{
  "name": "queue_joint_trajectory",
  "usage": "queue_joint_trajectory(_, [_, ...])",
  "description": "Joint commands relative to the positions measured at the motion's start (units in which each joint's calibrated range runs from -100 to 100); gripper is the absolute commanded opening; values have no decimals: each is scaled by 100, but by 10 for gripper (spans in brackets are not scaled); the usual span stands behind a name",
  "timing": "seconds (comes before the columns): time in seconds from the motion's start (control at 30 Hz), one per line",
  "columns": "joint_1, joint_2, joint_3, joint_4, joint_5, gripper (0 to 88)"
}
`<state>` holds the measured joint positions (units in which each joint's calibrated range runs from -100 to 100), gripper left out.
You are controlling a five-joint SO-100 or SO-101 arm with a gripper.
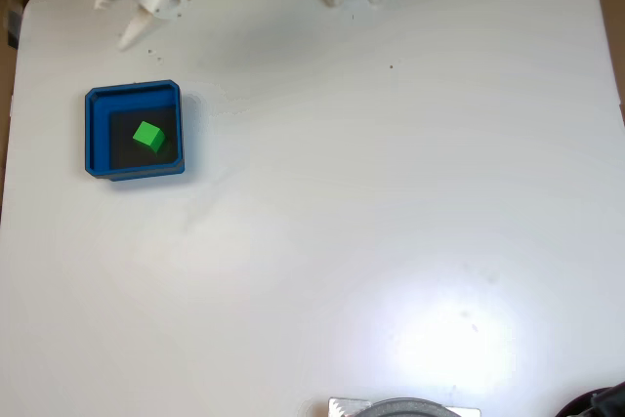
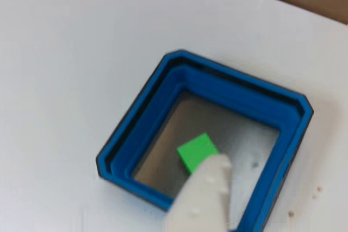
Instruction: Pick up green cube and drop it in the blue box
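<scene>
Bright, even light, soft pictures.
Glare blooms near the table (image 1: pixel 391 192) front edge in the fixed view; the other view is blurred.

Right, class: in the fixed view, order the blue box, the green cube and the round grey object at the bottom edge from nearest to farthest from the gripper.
Measured from the gripper, top left:
1. Blue box, just below it.
2. Green cube, on the box's floor.
3. Round grey object, bottom edge, right of centre.
</scene>
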<state>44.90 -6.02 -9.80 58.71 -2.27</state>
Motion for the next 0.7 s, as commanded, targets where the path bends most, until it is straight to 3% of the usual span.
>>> queue_joint_trajectory(0.0, [-93, -1497, 1509, -29, 24, 335])
queue_joint_trajectory(0.53, [-108, -4616, 4795, -29, 15, 324])
queue_joint_trajectory(0.67, [-101, -5126, 5396, -29, -5, 278])
